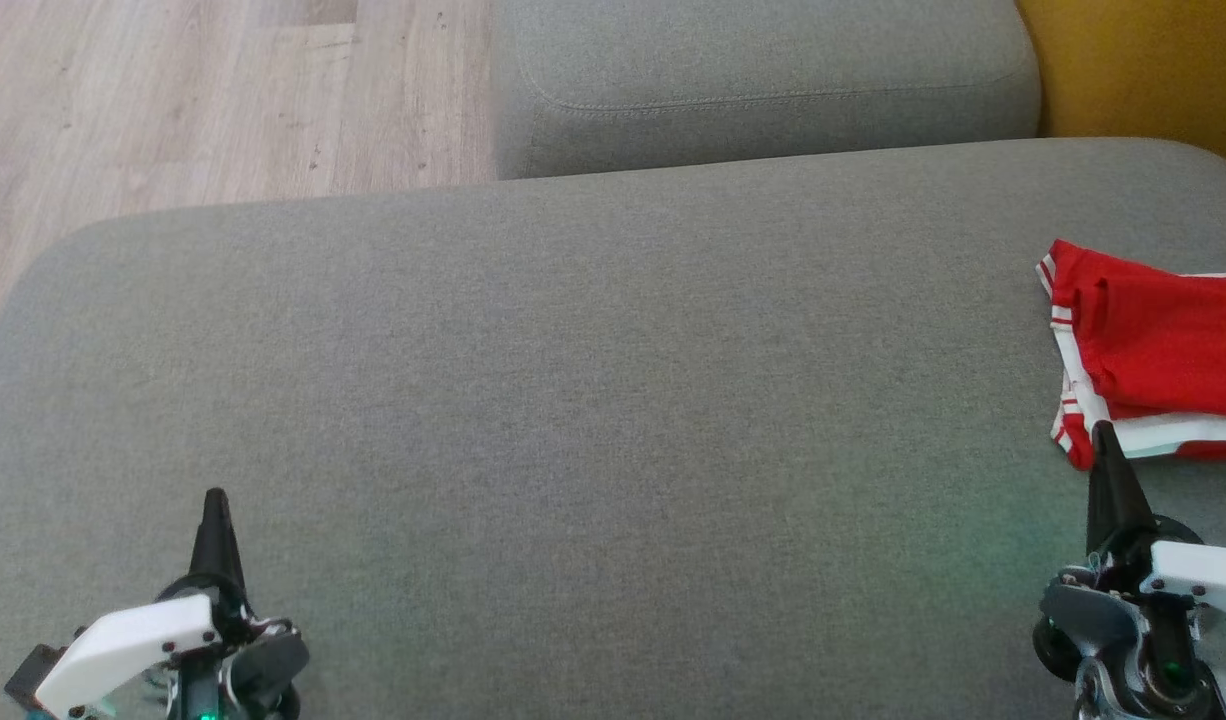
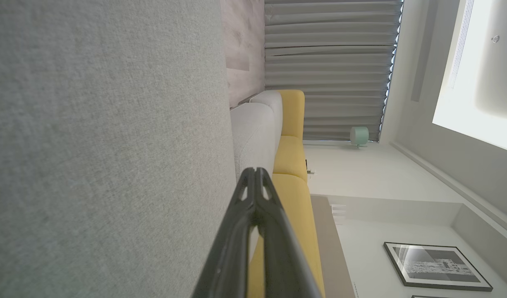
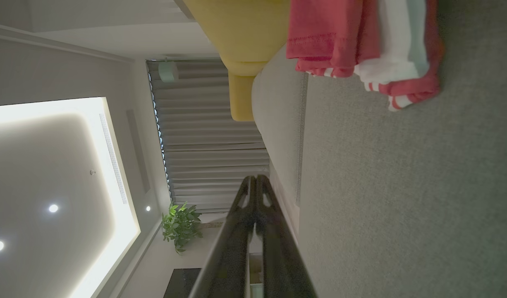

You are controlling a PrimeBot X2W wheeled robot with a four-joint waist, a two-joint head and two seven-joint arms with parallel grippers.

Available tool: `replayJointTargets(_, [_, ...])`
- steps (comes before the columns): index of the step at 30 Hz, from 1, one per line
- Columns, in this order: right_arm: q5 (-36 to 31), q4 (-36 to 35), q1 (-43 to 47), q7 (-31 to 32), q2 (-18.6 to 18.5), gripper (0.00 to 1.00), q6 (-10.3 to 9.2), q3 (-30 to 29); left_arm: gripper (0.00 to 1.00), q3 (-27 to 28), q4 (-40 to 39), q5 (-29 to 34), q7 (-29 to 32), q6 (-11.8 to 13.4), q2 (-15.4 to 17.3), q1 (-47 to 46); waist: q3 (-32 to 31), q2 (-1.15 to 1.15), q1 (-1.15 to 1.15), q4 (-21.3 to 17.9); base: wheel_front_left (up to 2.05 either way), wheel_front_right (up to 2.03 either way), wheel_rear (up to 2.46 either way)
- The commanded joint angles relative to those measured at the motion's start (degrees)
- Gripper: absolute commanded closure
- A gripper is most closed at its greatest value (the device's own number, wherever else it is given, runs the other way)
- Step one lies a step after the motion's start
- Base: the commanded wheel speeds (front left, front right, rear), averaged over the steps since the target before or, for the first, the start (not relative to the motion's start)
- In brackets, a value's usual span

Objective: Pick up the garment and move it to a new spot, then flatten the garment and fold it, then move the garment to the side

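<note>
In the head view a broad grey fabric seat cushion (image 1: 573, 380) spreads across the frame, and the folded red garment with white striped trim (image 1: 1163, 350) lies at its far right edge, partly cut off by the frame. The left gripper (image 1: 215, 497) sits at the lower left over bare upholstery, its fingers pressed together and holding nothing. The right gripper (image 1: 1103, 430), likewise closed and empty, points at the garment's near corner. Beyond lie a second grey cushion (image 1: 763, 80), pale wooden floor (image 1: 173, 100) and a yellow sofa section (image 1: 1143, 60). In the left wrist view the closed fingers reach past grey fabric towards grey pleated curtains (image 2: 328, 62) and a framed black-and-white picture (image 2: 435, 265). In the right wrist view bare cushion separates the fingertips from the garment, with a green potted plant (image 3: 181, 225) in the background.
</note>
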Motion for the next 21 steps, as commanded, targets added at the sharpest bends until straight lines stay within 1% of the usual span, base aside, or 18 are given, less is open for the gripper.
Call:
replayJointTargets(1, [-0.14,-1.79,-3.15,0.33,-0.29,1.0,-0.04,1.22,1.0,1.88,-1.6,0.52,0.17,-0.4,0.23,-2.96,0.0,0.0,0.0,0.0,0.0,0.0,0.0])
replayJointTargets(21, [-0.14,-1.79,-3.15,0.33,-0.29,1.0,-0.04,1.23,1.0,1.88,-1.6,0.52,0.17,-0.4,0.23,-2.96,0.0,0.0,0.0,0.0,0.0,0.0,0.0])
